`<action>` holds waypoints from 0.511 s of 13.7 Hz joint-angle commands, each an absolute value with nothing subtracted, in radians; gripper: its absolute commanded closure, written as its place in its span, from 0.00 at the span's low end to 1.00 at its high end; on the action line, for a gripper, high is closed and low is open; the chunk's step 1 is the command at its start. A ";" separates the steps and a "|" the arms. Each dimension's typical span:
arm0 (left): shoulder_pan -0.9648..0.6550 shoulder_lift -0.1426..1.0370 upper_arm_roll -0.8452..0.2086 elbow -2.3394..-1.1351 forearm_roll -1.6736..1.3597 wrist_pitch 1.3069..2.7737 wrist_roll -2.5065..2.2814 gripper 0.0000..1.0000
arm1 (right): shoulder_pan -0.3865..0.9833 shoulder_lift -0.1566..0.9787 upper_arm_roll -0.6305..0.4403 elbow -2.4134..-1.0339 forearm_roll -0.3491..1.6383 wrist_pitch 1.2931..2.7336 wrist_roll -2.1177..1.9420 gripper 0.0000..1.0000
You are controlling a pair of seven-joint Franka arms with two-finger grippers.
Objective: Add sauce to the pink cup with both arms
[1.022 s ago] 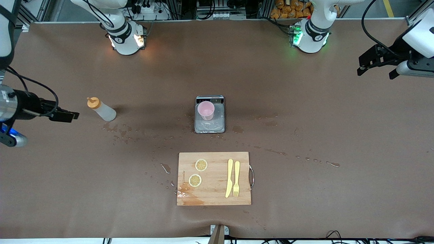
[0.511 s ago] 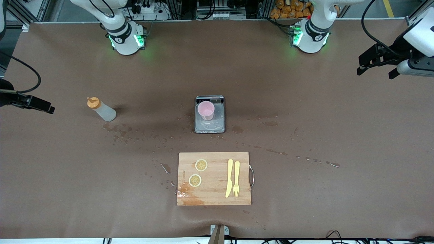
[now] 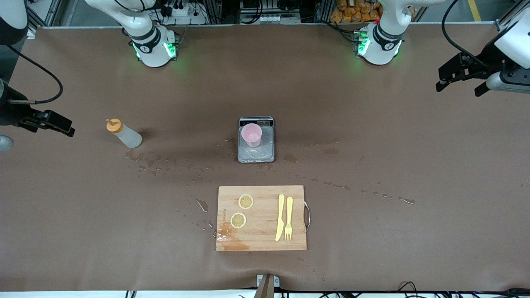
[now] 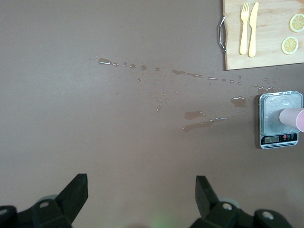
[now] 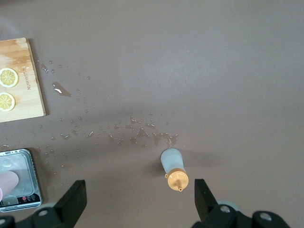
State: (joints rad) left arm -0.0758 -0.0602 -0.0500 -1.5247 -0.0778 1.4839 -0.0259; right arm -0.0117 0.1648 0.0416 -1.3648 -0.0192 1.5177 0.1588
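Sauce bottle (image 3: 124, 134) upright toward right arm's end, well apart from cup | scale (image 3: 256, 150) mid-table under pink cup (image 3: 251, 134), likely to weigh the pour | right gripper (image 5: 137, 195) spread, above bottle, holds nothing | left gripper (image 4: 141, 191) spread over bare table | cup's contents not visible in any view

Wood board (image 3: 261, 218), matt brown table (image 3: 372, 145), wet spots
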 commanded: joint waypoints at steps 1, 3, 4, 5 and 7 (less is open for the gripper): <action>-0.074 -0.061 -0.060 -1.514 -0.057 1.482 -0.025 0.00 | 0.035 0.127 -0.003 -1.426 -0.038 1.558 0.140 0.00; -0.084 -0.060 -0.063 -1.514 -0.011 1.482 -0.018 0.00 | 0.037 0.114 -0.028 -1.448 -0.037 1.574 0.112 0.00; -0.095 -0.060 -0.067 -1.514 0.020 1.483 -0.008 0.00 | 0.032 0.109 -0.028 -1.457 -0.035 1.581 0.080 0.00; -0.092 -0.060 -0.080 -1.516 0.024 1.483 -0.008 0.00 | 0.023 0.106 -0.028 -1.471 -0.029 1.591 0.066 0.00; -0.092 -0.060 -0.081 -1.514 0.020 1.483 0.001 0.00 | 0.003 0.083 -0.026 -1.509 -0.025 1.630 0.038 0.00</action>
State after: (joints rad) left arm -0.0874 -0.0602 -0.0778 -1.5247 -0.0027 1.4839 -0.0186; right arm 0.0107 0.1479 -0.0218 -1.4244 -0.0206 1.5865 0.0750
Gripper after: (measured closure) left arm 0.000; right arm 0.000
